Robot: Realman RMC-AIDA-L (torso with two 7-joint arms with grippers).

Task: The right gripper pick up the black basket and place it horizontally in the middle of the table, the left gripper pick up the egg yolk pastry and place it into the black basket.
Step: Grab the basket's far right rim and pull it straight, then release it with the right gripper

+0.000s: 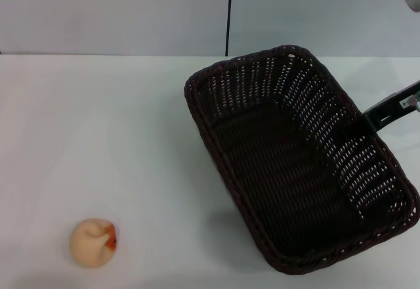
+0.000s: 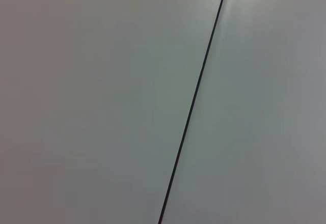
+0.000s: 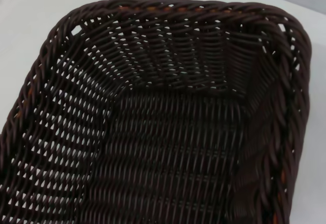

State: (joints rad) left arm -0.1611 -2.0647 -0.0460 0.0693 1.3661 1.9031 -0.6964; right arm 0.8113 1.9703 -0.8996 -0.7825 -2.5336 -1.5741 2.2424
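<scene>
The black basket is at the right of the table, set at a slant, its long axis running from far-left to near-right. It casts a shadow on its near-left side. My right gripper reaches in from the right and is closing on the basket's right rim. The right wrist view looks down into the empty basket. The egg yolk pastry lies alone at the near left of the table, orange patch to the right. My left gripper is out of view.
The left wrist view shows only the pale grey wall panels with a black seam. The same wall stands behind the table's far edge. White tabletop lies between pastry and basket.
</scene>
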